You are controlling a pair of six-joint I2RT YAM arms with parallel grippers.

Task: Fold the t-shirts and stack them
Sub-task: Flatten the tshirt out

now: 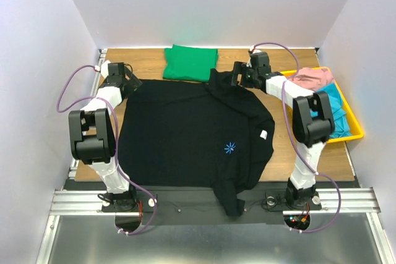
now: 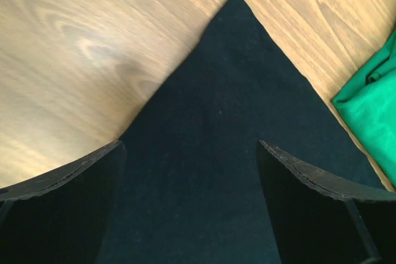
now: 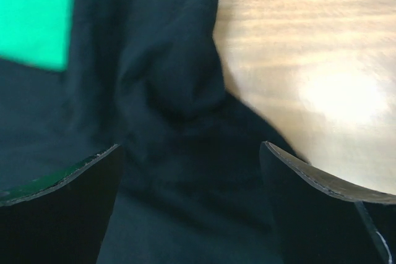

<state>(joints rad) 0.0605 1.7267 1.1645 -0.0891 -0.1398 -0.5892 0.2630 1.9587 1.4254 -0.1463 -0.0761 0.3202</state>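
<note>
Top external view shows the black t-shirt [image 1: 185, 134] spread across the middle of the worktop [image 1: 145, 60]. The green t-shirt [image 1: 190, 63] lies folded at upper centre, right against the black one's far edge. Left fingers [image 2: 68, 202] are spread over a flat black corner, and right fingers [image 3: 62, 208] are spread over a bunched black lump.

My worry is the right side. Closing there could pinch only the top fold, or catch green cloth as well (it sits at the upper left of that view). On the left, the corner lies so thin that the fingers may close on nothing. One sleeve droops over the worktop's edge at lower centre and could drag.

Right wrist view is blurred. I cannot tell how many layers are in the lump, or whether either pair touches the cloth.
</note>
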